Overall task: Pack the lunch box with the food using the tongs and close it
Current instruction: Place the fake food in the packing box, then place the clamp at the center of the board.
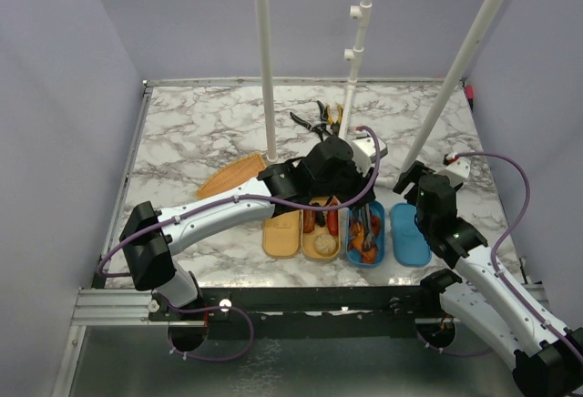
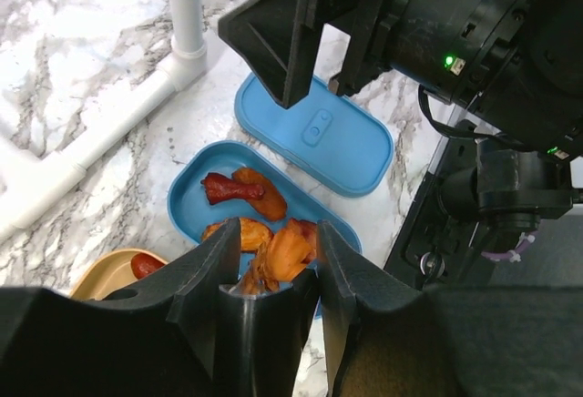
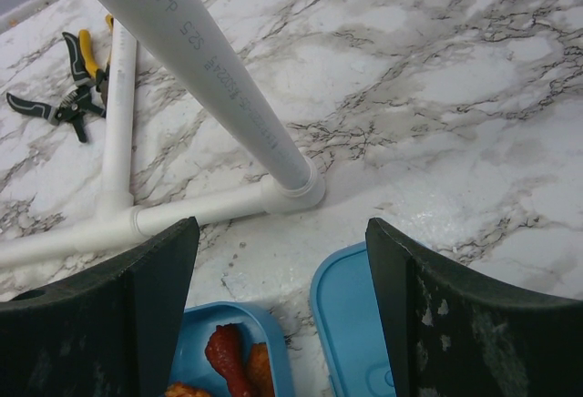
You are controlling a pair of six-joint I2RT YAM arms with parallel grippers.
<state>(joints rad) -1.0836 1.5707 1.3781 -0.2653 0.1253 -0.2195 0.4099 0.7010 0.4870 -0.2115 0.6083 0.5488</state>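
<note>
Two tools work over the worktop point(image 1: 182, 133): the left tool point(image 2: 275, 242) is clamped on the tongs point(image 2: 244, 299) above the food point(image 2: 246, 192) in the blue tray point(image 2: 196, 178); the right tool point(image 3: 281, 233) hangs jaws apart, empty, by the lid point(image 2: 319, 137). Likely fault: a piece slips from the thin arms.

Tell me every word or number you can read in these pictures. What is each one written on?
"S25" and "25x2": grey print along the slanted white plastic pipe, seen from the right wrist.
Smaller print further down that same pipe: too blurred to read.
Raised oval mark on the flat blue plastic lid: no letters can be made out.
Nothing else carries readable writing.
</note>
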